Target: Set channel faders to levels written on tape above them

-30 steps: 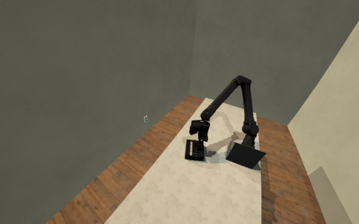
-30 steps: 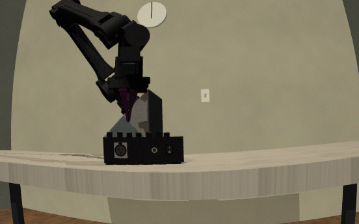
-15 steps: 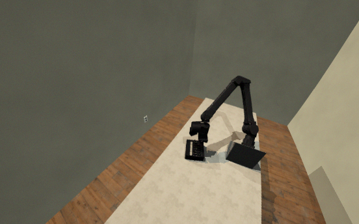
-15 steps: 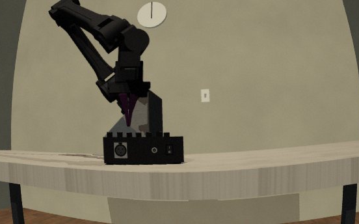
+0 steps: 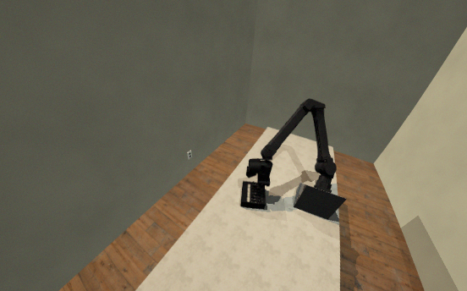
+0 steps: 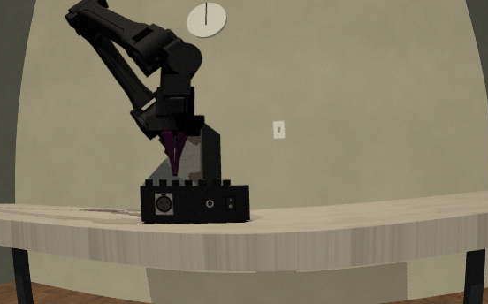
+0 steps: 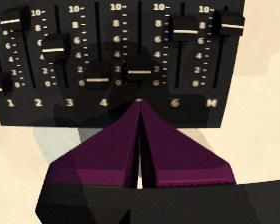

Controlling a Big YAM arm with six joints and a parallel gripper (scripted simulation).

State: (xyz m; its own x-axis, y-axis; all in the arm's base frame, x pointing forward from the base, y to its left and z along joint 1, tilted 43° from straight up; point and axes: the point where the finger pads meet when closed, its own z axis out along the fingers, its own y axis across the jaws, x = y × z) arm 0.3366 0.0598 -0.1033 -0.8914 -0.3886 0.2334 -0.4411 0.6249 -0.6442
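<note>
The black lighting desk (image 5: 254, 195) stands on its feet on the table; it also shows in the exterior view (image 6: 194, 203). In the wrist view the desk (image 7: 118, 50) shows several channel faders and a master fader (image 7: 231, 26), which sits high. The levels on the tape can't be read in the wrist view. The channel 5 cap (image 7: 139, 71) stands low on its scale. My gripper (image 7: 139, 111) (image 6: 175, 170) is shut and empty, its tips just below the channel 5 cap and a little above the desk.
A dark panel stands on the table to the right of the desk. The table's left edge runs close to the desk's left side.
</note>
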